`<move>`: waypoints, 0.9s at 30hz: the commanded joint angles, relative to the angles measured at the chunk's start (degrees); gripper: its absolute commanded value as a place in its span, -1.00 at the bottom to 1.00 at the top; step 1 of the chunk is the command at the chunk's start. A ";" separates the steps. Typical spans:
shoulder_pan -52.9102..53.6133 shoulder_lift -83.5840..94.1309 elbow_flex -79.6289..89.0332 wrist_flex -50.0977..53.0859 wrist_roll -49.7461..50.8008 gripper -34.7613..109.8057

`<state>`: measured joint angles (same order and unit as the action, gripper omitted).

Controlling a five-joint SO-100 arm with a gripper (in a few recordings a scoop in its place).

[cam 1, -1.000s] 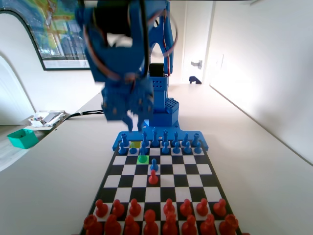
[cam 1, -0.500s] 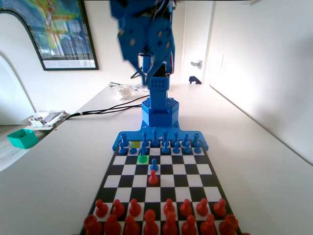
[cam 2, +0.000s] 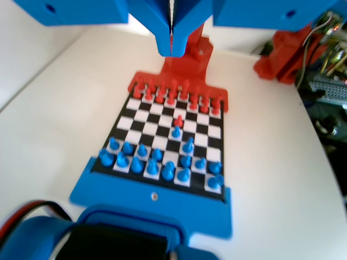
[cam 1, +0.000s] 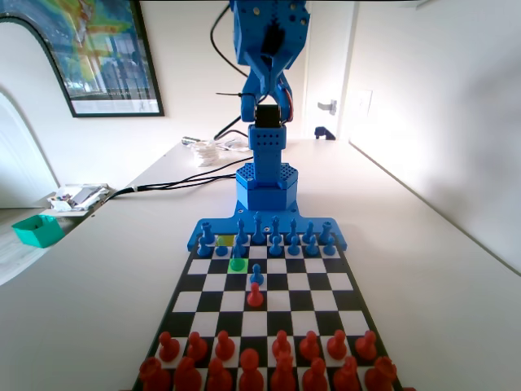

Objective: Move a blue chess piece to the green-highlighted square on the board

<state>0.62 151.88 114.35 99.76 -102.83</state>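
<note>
The board lies lengthwise in front of my arm. A blue knight stands upright on the bright green square, one row out from the blue pawn row. In the wrist view this same knight stands just ahead of the pawn row. My gripper hangs high above my base with its jaws pressed together and nothing between them. In the fixed view my arm is folded up high over its base, far from the pieces.
A blue pawn faces a red pawn mid-board. A duller yellow-green square lies behind the green one. Red pieces fill the near rows. A green bin, papers and cables lie to the left.
The arm has swung up and back from just above the board's blue end to high over its base. The knight on the green square has stayed put.
</note>
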 commanded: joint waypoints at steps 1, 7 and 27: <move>-0.26 9.49 3.52 -1.49 0.70 -0.51; 0.44 16.79 9.84 -7.29 2.46 -0.51; 1.49 23.20 10.72 -9.67 2.72 -0.48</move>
<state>1.76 174.90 125.60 91.05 -100.11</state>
